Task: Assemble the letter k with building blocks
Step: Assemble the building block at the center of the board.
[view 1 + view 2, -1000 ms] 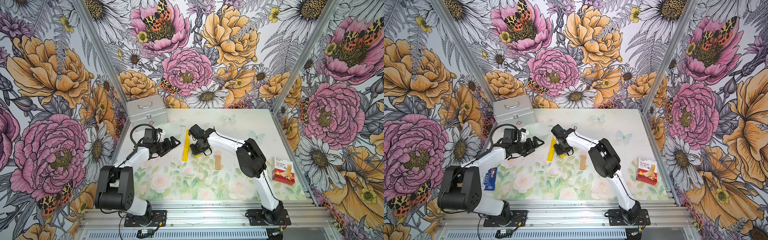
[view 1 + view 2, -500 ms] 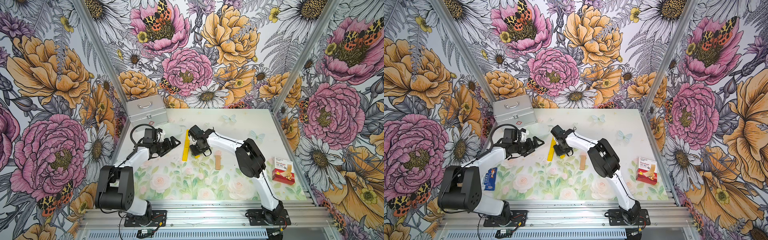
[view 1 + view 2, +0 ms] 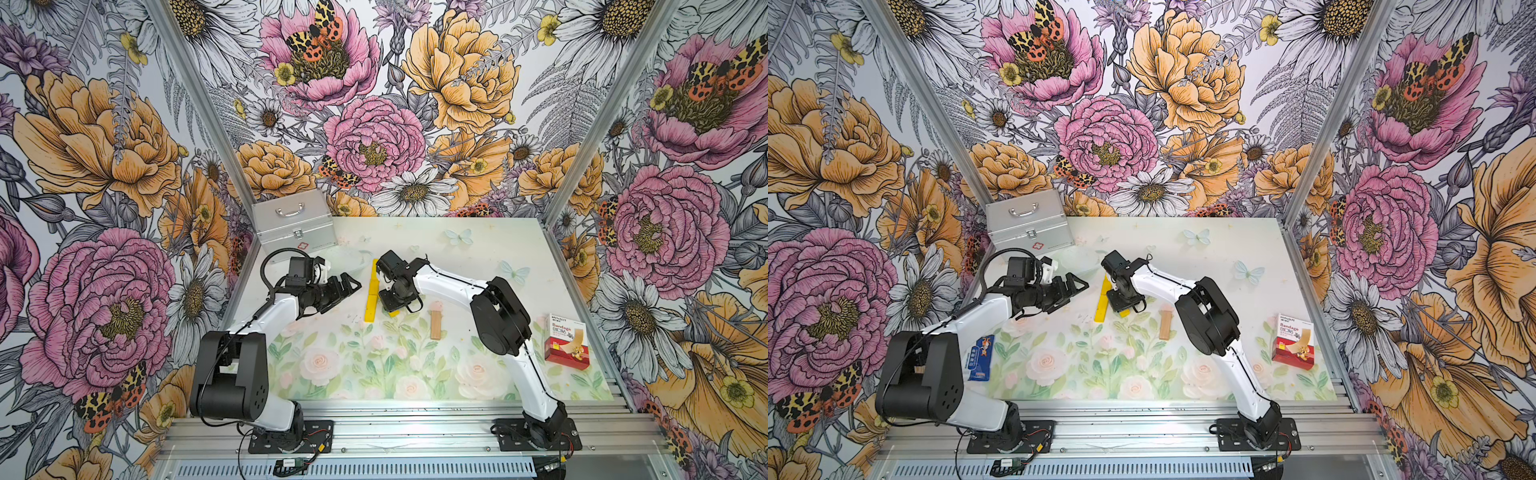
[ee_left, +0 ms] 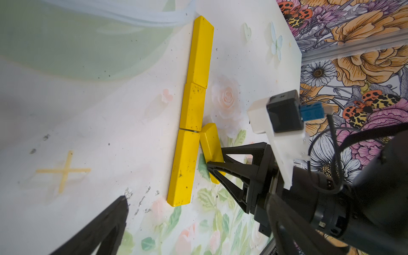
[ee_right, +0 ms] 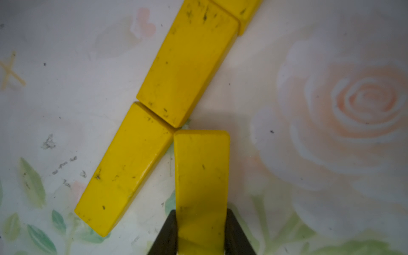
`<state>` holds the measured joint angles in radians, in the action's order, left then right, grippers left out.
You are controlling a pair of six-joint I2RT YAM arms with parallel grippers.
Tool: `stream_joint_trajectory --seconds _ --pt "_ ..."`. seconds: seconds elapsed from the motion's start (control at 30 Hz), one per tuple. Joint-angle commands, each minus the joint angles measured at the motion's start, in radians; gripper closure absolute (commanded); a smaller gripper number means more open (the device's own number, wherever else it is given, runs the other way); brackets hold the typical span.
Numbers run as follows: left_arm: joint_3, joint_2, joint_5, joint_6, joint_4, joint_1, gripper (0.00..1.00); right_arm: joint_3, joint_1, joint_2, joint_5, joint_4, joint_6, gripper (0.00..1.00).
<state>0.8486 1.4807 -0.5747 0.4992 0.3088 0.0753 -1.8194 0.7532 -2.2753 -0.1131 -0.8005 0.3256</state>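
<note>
My right pincer is clamped on 1 yellow block, whose free end touches the stem: 3 yellow blocks lying end to end on the bench. I judge this the lower-arm step. Next I'd set the slant, release, then fetch the tan block, which lies apart. My left pincer hangs spread wide and empty beside the stem.

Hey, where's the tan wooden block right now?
In both top views the tan wooden block lies flat on the table, touching nothing. It is to the right of the yellow stem, with the bandage box further right.
</note>
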Motion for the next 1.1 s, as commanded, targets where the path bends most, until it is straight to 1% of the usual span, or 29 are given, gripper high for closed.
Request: stream_joint_trajectory --seconds 0.0,0.77,1.07 --pt "-0.008 0.006 -0.03 -0.002 -0.02 -0.008 0.01 -0.023 -0.005 -0.03 0.011 0.009 0.014 0.77" --pt "-0.008 0.012 -0.031 -0.004 -0.021 -0.007 0.02 -0.022 -0.022 -0.043 0.018 0.009 0.014 0.77" --pt "-0.006 0.013 -0.033 -0.004 -0.023 -0.007 0.01 -0.011 -0.023 -0.035 0.029 0.008 0.017 0.7"
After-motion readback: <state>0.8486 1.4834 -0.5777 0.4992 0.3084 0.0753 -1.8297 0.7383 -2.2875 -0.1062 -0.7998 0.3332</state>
